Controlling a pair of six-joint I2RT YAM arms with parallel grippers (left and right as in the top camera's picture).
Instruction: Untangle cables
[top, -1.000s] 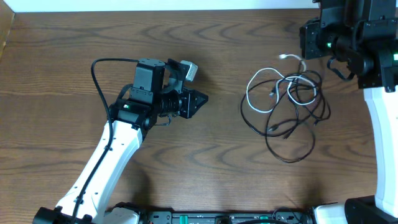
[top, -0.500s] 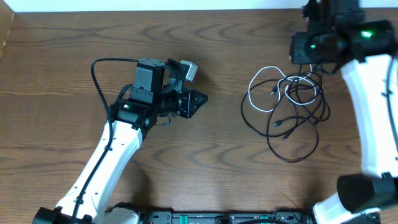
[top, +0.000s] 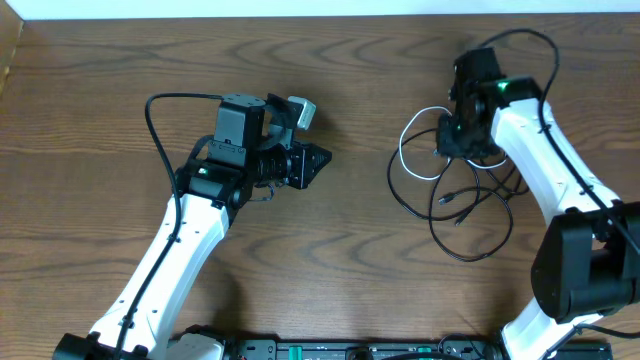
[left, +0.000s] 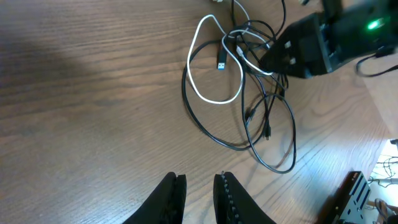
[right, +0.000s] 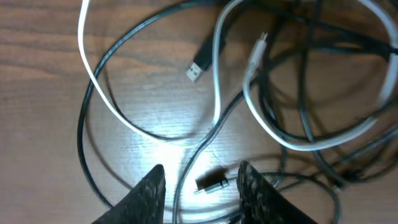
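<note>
The cables (top: 470, 200) lie in a loose tangle on the right half of the wooden table: several thin black cords and one white cord (top: 402, 160). My right gripper (top: 457, 140) hangs directly over the tangle's upper part. In the right wrist view it (right: 202, 186) is open. A small black plug (right: 211, 182) and a black cord lie on the wood below the gap between its fingers. The white cord (right: 93, 74) loops past a USB plug (right: 198, 68). My left gripper (top: 318, 165) hovers mid-table, well left of the tangle. In its wrist view it (left: 200, 193) is narrowly open and holds nothing, with the cables (left: 273, 143) far ahead.
A thick black arm cable (top: 160, 105) arcs behind the left arm. The right arm's white link (top: 545, 150) stretches across the table's right side down to its base (top: 575, 285). A black fixture (left: 349, 199) sits at the near right table edge.
The right arm swung from the back right corner down and left onto the tangle, and its jaws opened. The left arm stayed still.
</note>
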